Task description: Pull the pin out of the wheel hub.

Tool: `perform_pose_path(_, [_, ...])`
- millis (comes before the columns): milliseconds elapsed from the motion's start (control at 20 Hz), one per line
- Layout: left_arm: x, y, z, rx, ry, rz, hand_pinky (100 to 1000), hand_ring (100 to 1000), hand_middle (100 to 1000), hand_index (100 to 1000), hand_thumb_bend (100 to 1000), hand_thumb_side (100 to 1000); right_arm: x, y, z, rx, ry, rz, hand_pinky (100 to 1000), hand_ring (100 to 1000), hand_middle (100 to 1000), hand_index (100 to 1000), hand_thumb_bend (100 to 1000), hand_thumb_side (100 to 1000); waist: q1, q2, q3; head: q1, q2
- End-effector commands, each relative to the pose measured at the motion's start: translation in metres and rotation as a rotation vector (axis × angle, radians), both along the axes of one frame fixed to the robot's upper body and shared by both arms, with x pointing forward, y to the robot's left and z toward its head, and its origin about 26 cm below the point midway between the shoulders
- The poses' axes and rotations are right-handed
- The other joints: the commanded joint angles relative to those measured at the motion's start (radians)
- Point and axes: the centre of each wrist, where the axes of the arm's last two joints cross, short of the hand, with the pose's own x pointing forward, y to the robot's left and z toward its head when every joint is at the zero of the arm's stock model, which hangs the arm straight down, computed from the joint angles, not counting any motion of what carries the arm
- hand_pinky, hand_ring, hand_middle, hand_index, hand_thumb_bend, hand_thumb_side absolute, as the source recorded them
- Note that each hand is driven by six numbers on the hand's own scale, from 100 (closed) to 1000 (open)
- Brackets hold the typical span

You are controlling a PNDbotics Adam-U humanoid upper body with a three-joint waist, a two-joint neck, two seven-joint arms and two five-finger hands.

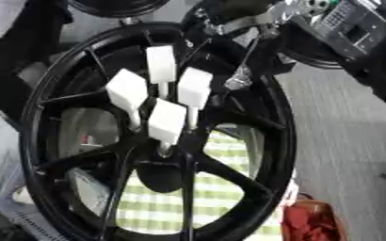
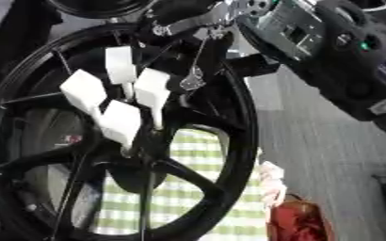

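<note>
**Four pins seated, the hand near the hub**

The black wheel hub (image 1: 56,94) fills the left and centre of the frame, standing tilted, with a green-checked cloth (image 1: 221,188) showing through its spokes. At its centre sit four white pins: one at the left (image 1: 127,92), one at the top (image 1: 161,64), one at the lower middle (image 1: 166,121) and one at the right (image 1: 194,88). Each has a blocky white head toward the upper part of the frame and a thin stem running down into the hub, so the long axes lie near vertical, leaning slightly. All look seated; by my judgement no pull has begun.

At the upper right, the right hand (image 2: 198,29) reaches in from the top, just beside the right pin but apart from it. Its fingers are spread. The left hand is out of view.
</note>
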Motion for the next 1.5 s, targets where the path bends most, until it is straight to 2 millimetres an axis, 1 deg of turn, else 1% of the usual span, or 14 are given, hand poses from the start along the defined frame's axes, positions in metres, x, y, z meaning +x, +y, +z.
perform_pose_path(50, [-0.003,0.001,0.011,0.001,-0.034,0.004,815,838,852,861,866,755,0.002,-0.004,0.003,-0.151,-0.004,0.042,957,912,819,841,279,261,0.003,-0.013,0.002,0.0,0.005])
perform_pose_path(250, [-0.002,0.002,0.01,-0.004,-0.031,0.005,815,838,852,859,865,751,0.004,-0.006,0.001,-0.158,0.023,0.034,954,908,803,822,249,278,0.001,-0.009,0.001,0.003,0.005])
perform_pose_path(500, [-0.002,0.001,0.011,-0.012,-0.032,0.006,814,838,850,856,862,747,0.003,-0.003,0.001,-0.142,0.052,0.052,948,901,793,817,236,257,0.0,-0.006,-0.001,0.005,0.005])
perform_pose_path(700, [-0.001,0.002,0.01,-0.018,-0.029,0.01,814,838,848,855,858,743,0.002,-0.002,-0.001,-0.14,0.069,0.064,947,902,794,818,248,238,-0.002,-0.007,-0.001,0.008,0.005])
perform_pose_path(1000, [0.0,0.003,0.009,-0.02,-0.019,0.015,814,837,848,855,855,742,-0.001,-0.001,0.002,-0.137,0.062,0.073,949,903,808,823,276,210,-0.003,-0.013,-0.006,0.01,0.005])
perform_pose_path(1100, [0.0,0.003,0.009,-0.02,-0.018,0.016,814,837,847,855,852,744,-0.003,-0.001,0.005,-0.143,0.045,0.074,954,909,826,835,325,190,-0.002,-0.016,-0.008,0.012,0.005])
perform_pose_path(1250, [0.0,0.004,0.009,-0.02,-0.019,0.018,814,837,847,855,851,744,-0.008,0.0,0.01,-0.156,0.011,0.076,957,912,832,836,338,193,-0.001,-0.021,-0.01,0.015,0.005])
perform_pose_path(1300, [0.0,0.004,0.009,-0.02,-0.019,0.019,814,837,847,855,850,745,-0.008,0.0,0.011,-0.158,0.005,0.077,961,915,838,835,364,187,-0.001,-0.022,-0.011,0.016,0.005])
perform_pose_path(1500, [0.0,0.004,0.008,-0.019,-0.015,0.02,815,838,847,855,848,746,-0.017,0.004,0.02,-0.158,-0.028,0.104,961,915,836,834,362,188,0.001,-0.034,-0.019,0.018,0.005])
